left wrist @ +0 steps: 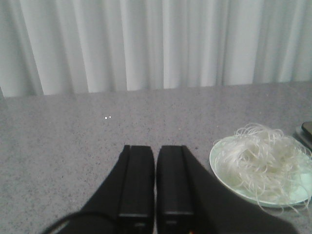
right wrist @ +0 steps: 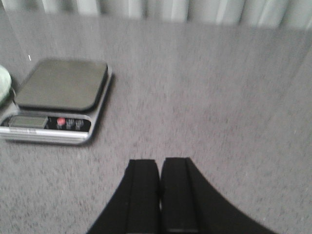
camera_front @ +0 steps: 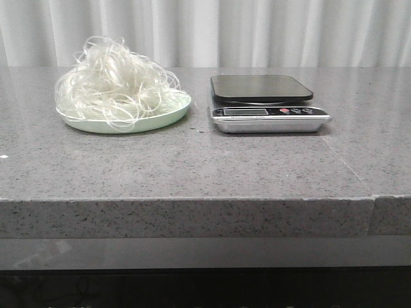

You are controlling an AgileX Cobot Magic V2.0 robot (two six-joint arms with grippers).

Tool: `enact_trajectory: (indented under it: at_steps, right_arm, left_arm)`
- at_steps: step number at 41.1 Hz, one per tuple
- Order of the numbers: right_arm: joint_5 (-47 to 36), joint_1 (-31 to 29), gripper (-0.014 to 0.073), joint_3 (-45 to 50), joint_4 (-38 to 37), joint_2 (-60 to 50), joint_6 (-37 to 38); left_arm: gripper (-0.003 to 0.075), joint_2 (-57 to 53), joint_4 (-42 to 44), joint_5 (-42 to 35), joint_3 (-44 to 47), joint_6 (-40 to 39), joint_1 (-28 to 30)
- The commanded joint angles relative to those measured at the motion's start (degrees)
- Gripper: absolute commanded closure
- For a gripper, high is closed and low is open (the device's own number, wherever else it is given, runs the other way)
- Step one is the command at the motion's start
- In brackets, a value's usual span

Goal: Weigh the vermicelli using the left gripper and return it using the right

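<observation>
The vermicelli (camera_front: 115, 83) is a fluffy white clump lying on a pale green plate (camera_front: 168, 115) at the table's left. It also shows in the left wrist view (left wrist: 265, 158) on the plate (left wrist: 218, 163). The kitchen scale (camera_front: 263, 102) stands to the plate's right with its black platform bare; it also shows in the right wrist view (right wrist: 61, 97). My left gripper (left wrist: 155, 148) is shut and empty over the table, to the left of the plate. My right gripper (right wrist: 161, 162) is shut and empty, to the right of the scale. Neither gripper shows in the front view.
White curtains (camera_front: 257, 32) hang behind the grey stone table (camera_front: 192, 167). A seam in the tabletop (camera_front: 350, 170) runs toward the front edge at the right.
</observation>
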Motion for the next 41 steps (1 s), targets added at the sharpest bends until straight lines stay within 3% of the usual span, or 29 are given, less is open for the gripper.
enact_trajectory:
  at_steps: [1,13,16,18,23,27,35,41]
  right_arm:
    - [-2.8,-0.1,0.0435,-1.8,0.2,3.4,-0.4]
    - [-2.3,-0.1,0.0433,-1.8,0.2,9.3,-0.4]
    - [-2.3,-0.1,0.0395,-1.8,0.2,10.0,-0.4]
    - [-2.3,-0.1,0.0330,-1.8,0.2,10.1,-0.4]
    - [-2.5,-0.1,0.0108,-1.8,0.2,10.1,-0.4]
    - [-2.4,-0.1,0.0022,-1.8,0.2,10.1,-0.4]
    - [-2.4,-0.1,0.0030,-1.8,0.2,10.1,-0.4]
    - [-2.4,-0.1,0.0030,-1.8,0.3,10.1,-0.4]
  left_arm:
    - [0.0574,2.5,-0.5,-2.7,-1.4,0.1,-0.3]
    - [0.0571,5.7,-0.5,-1.4,-1.4,0.1,-0.3]
    - [0.0547,6.4,-0.6,-1.3,-1.4,0.1,-0.3]
    - [0.0501,6.6,-0.6,-1.3,-1.4,0.1,-0.3]
    - [0.0261,7.7,-0.6,-1.4,-1.4,0.1,-0.3]
    - [0.0125,8.9,-0.6,-1.5,-1.4,0.1,-0.3]
    - [0.0124,14.0,-2.1,-3.5,-1.6,1.1,-0.5]
    - [0.0124,19.7,-3.9,-5.4,-3.0,2.5,-3.9]
